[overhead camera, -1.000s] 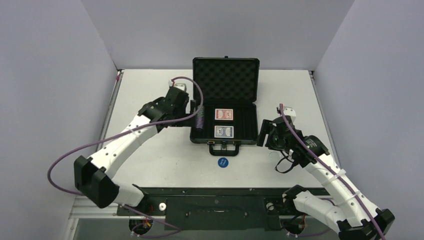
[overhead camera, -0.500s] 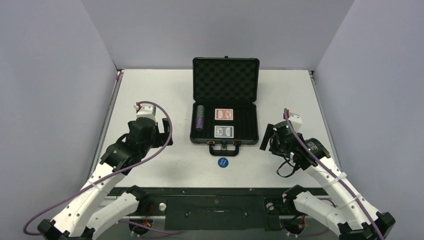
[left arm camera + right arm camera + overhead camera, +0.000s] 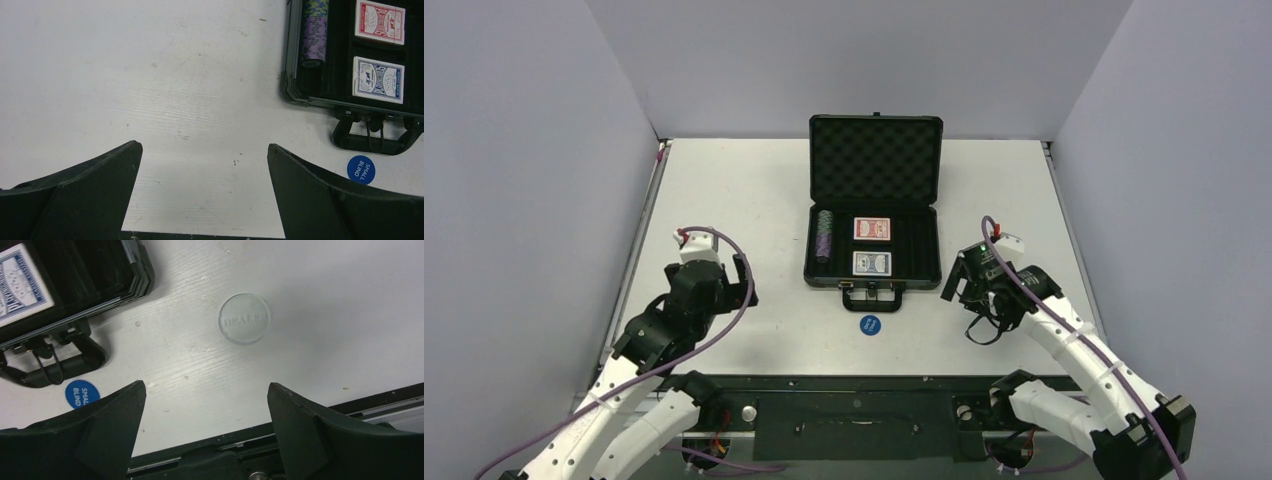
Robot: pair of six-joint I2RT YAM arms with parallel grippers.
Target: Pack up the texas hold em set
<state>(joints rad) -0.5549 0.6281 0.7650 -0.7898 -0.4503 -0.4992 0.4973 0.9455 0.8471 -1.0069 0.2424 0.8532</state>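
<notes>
Overhead, the open case (image 3: 876, 160) is sitting mid-table holding chips (image 3: 825, 240), a red deck (image 3: 872, 229) and a blue deck (image 3: 872, 263), with a blue disc (image 3: 869, 324) lying before its handle (image 3: 871, 296). Only the right wrist camera is showing the clear disc (image 3: 244, 319) beside the case. The left gripper (image 3: 202, 147) and the right gripper (image 3: 206, 386) are hanging spread wide.

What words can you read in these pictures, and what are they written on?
"SMALL BLIND": white letters on the flat round blue disc.
"DEALER": faint letters on the clear round plastic disc.
The red card deck and the blue card deck have print on them, but it is too small and blurred to read.
</notes>
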